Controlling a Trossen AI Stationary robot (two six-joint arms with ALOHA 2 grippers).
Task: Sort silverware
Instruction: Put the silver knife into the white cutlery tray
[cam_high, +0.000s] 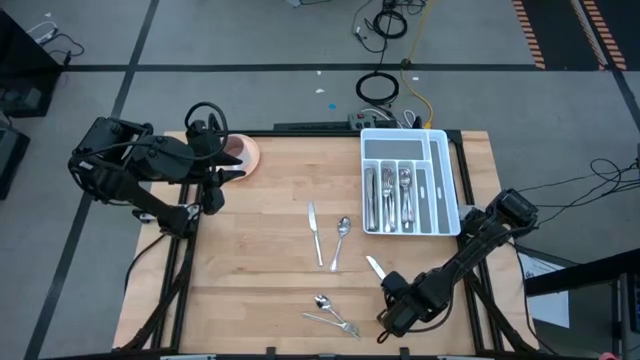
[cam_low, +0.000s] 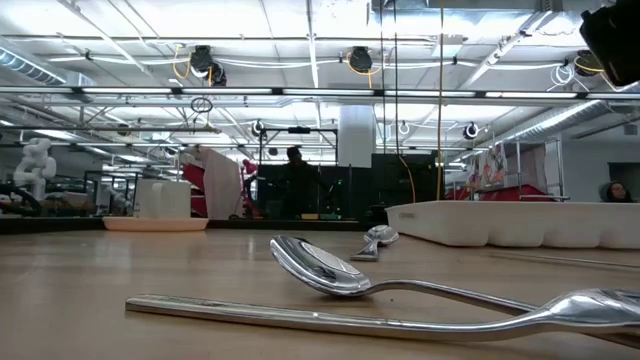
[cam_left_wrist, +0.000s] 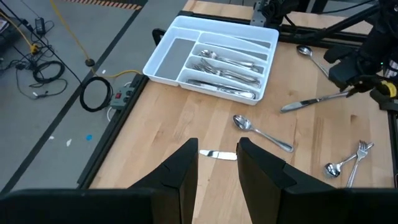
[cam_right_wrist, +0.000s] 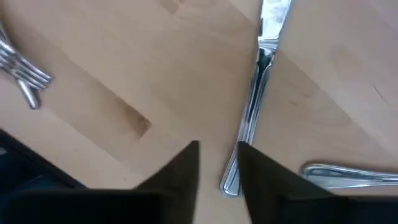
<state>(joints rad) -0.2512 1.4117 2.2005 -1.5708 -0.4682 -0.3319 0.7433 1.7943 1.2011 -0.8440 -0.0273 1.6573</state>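
My right gripper (cam_high: 393, 293) points down near the table's front right, open. The handle end of a table knife (cam_right_wrist: 261, 81) lies between its fingers, and the knife rests flat on the wood. A second knife (cam_high: 315, 232) and a spoon (cam_high: 341, 238) lie mid-table. Another spoon with a fork (cam_high: 330, 315) lies by the front edge. More silverware (cam_high: 390, 195) fills the white tray (cam_high: 445, 180). My left gripper (cam_left_wrist: 217, 171) hangs open and empty, high over the far left. My right gripper's fingers stand on either side of the knife's handle end (cam_right_wrist: 231, 180), coming from above. The gap is wider than the handle. One finger (cam_right_wrist: 252, 171) stands right at the handle's side; whether it touches I cannot tell.
A pink dish (cam_high: 240, 152) stands at the far left by the left arm. One more spoon (cam_left_wrist: 308, 55) lies near the tray's near end, beside the right arm. Bare wood (cam_high: 250, 270) spreads over the table's left half.
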